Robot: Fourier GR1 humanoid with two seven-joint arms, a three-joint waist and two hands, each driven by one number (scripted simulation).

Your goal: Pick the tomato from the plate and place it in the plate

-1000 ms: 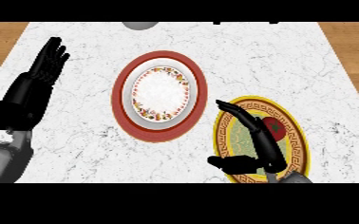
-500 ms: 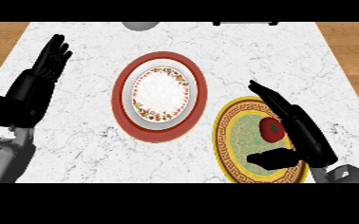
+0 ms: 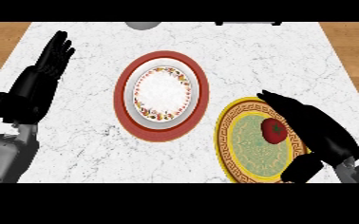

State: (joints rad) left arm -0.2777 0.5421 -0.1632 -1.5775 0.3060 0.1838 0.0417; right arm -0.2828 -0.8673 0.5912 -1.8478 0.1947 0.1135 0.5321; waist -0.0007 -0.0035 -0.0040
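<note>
Round red tomato (image 3: 274, 130) is sitting unpicked on the gold-patterned yellow plate (image 3: 223, 138). I'm hovering my black right hand (image 3: 317, 132) open beside it, gripping nothing

Your right hand (image 3: 317, 129) beside the tomato (image 3: 274, 130)
Tomato lies on the yellow plate (image 3: 228, 123), fingers (image 3: 291, 108) straight along its right side.

black hands (image 3: 41, 83), grey forearms (image 3: 14, 153)

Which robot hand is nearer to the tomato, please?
Right. The right robot hand is beside the tomato; the left robot hand rests open, far left on the counter.
</note>
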